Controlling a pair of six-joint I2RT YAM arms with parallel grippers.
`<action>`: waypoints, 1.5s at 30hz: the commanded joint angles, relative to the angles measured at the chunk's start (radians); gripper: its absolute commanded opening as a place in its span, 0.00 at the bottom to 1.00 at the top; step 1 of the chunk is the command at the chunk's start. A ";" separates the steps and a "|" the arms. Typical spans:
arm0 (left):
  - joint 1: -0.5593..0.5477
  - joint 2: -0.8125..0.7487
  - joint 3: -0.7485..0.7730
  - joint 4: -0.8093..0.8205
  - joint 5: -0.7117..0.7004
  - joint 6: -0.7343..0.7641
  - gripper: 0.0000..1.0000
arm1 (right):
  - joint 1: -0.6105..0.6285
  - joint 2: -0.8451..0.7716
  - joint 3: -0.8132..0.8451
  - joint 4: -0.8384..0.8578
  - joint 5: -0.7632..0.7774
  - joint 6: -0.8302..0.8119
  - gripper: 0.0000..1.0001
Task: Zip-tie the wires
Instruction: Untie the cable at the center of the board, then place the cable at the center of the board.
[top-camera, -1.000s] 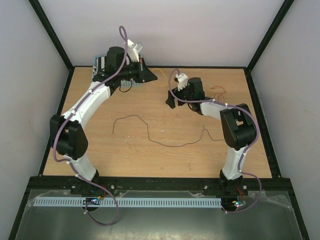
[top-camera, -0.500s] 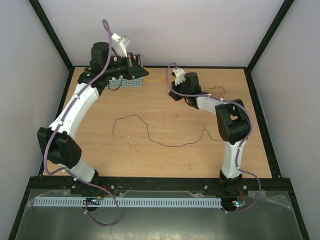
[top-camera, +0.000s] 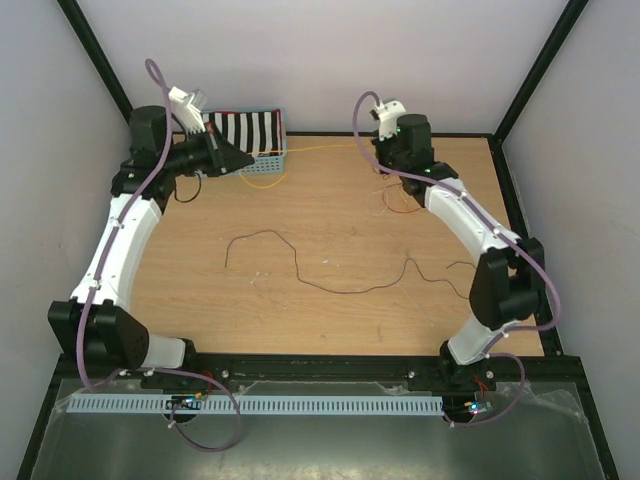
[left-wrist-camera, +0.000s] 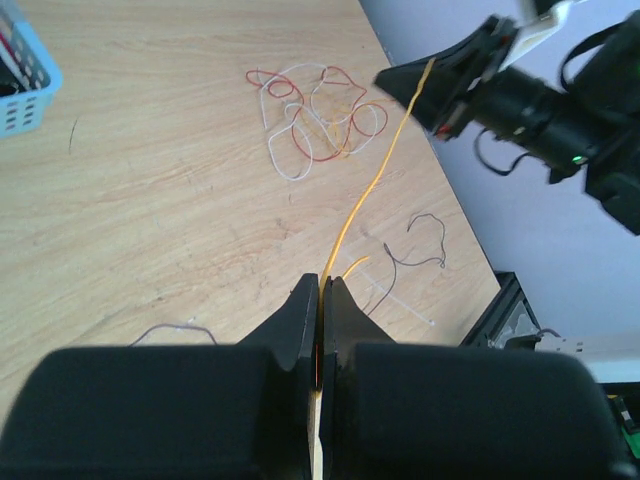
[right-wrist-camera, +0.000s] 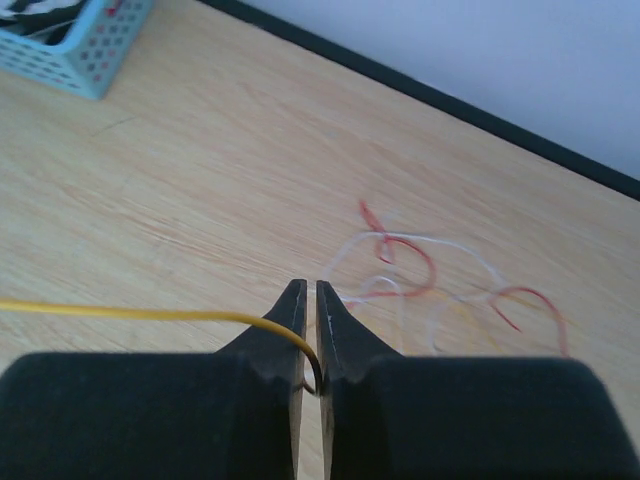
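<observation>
Note that the left gripper (left-wrist-camera: 321, 286) is clamped on the yellow wire (right-wrist-camera: 120, 312); its fingers are pressed together with the strand pinched between the tips. The right gripper (right-wrist-camera: 310, 292) is also closed on this wire, which enters from the left and bends down into the narrow slit between its fingers.

In the top view, you find the yellow wire stretched in the air along the far edge of the table (top-camera: 200, 300), running from the left gripper beside the blue basket (top-camera: 265, 165) across to the right gripper at the far right.

Locate the remaining wires as follows:
- A loose tangle of red, white and orange wires (left-wrist-camera: 315, 125) lies flat on the table, below and near the right gripper.
- A long black wire (top-camera: 298, 268) lies in a wavy line across the middle of the table, well apart from both grippers.
</observation>
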 joint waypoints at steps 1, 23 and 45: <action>0.049 -0.061 -0.064 0.001 0.052 -0.004 0.00 | -0.022 -0.102 -0.028 -0.147 0.193 -0.041 0.18; 0.086 -0.176 -0.378 -0.089 0.127 0.063 0.00 | -0.046 -0.632 -0.425 -0.347 0.288 0.117 0.18; 0.087 0.017 -0.442 -0.229 -0.231 0.161 0.00 | -0.046 -0.560 -0.608 -0.274 0.284 0.232 0.24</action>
